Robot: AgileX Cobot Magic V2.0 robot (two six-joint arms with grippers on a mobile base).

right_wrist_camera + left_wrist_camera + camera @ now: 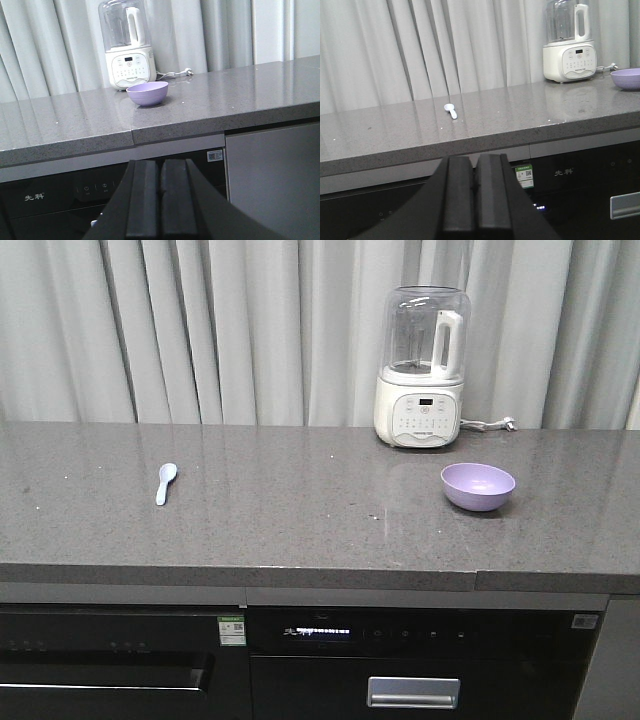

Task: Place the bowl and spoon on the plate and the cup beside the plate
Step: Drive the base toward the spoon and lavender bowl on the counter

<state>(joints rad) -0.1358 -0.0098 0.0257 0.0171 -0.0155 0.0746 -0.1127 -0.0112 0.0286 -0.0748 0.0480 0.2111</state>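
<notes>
A lavender-purple bowl (478,486) stands empty on the right part of the grey counter (300,520), also in the left wrist view as the bowl (626,78) and in the right wrist view as the bowl (147,93). A pale blue spoon (165,482) lies on the left part, scoop toward the curtain; the left wrist view has the spoon (451,110) too. The plate and the cup are out of view. My left gripper (475,160) is shut and empty, below the counter's front edge. My right gripper (160,164) is shut and empty, also low before the cabinets.
A white blender (422,368) with a clear jug stands at the back of the counter behind the bowl, its cord (490,424) trailing right. Grey curtains (200,330) hang behind. Dark appliance fronts (400,660) sit under the counter.
</notes>
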